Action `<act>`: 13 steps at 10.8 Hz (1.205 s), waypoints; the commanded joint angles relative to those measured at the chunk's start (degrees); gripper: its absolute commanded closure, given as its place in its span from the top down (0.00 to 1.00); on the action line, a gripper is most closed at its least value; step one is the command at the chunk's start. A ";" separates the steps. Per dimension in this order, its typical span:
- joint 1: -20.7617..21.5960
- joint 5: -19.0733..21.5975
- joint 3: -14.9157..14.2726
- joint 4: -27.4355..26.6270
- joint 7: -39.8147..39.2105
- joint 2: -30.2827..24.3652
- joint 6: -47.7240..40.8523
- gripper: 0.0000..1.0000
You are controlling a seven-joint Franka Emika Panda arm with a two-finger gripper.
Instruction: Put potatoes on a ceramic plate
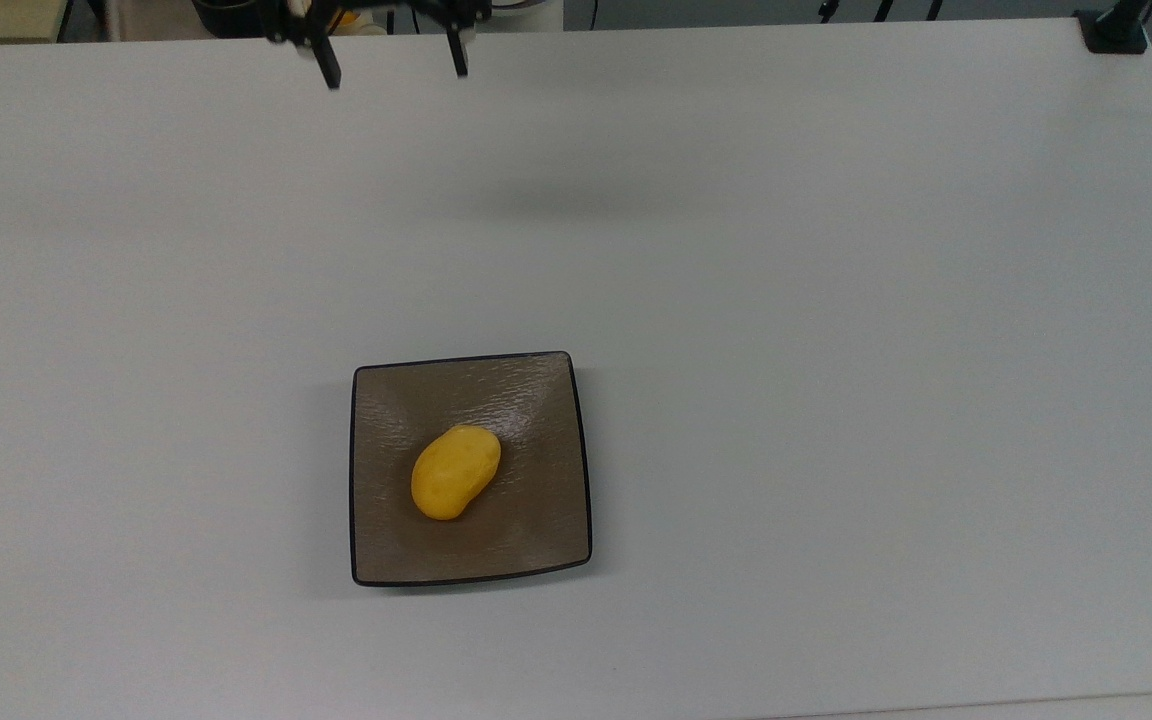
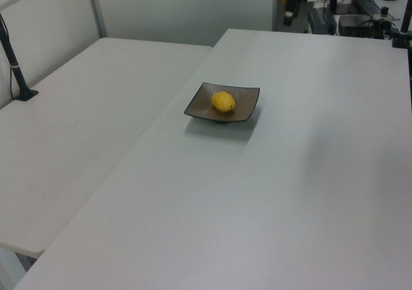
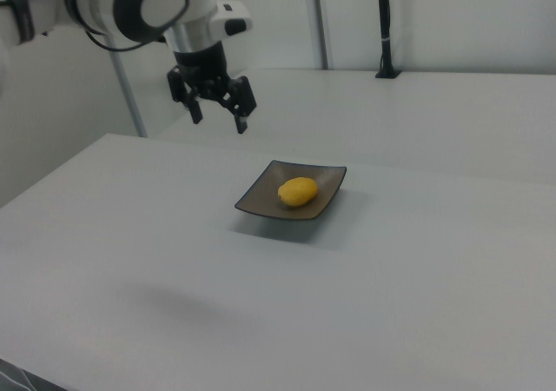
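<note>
The gripper [image 3: 219, 117] hangs in the air with its two black fingers [image 3: 241, 122] spread wide and nothing between them; in the top view the fingertips [image 1: 458, 66] poke down from the far edge of the picture, again well apart from each other. Above the fingers, in the right view, sits the black gripper body under a white wrist [image 3: 207, 28], and the arm [image 3: 104, 4] runs off toward the right view's left. The gripper is well apart from the plate, raised above the table [image 1: 836, 300] on its far side in the top view and toward the right view's left.

The potato [image 1: 455, 471], a smooth yellow-orange bean-shaped lump, lies on the ceramic plate [image 1: 536, 540], near its middle and a little toward the top view's left. In the left view the potato [image 2: 223, 101] sits in the dip of the square brown plate [image 2: 199, 107], and in the right view the potato [image 3: 298, 191] rests there too, on the plate [image 3: 256, 202]. The plate rests flat on the white table, in the near half in the top view. A black post [image 3: 384, 26] stands on the neighbouring table at the far side of the right view.
</note>
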 commanded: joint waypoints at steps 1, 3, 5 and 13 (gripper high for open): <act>0.78 -1.03 -0.51 -2.95 1.69 -6.99 -9.52 1.00; 3.22 -0.94 -0.51 -2.24 7.11 -7.71 -12.62 1.00; 6.22 -1.03 -0.51 -2.50 10.56 -7.45 -11.84 1.00; 8.34 -1.29 -0.51 -2.77 9.60 -1.82 0.91 1.00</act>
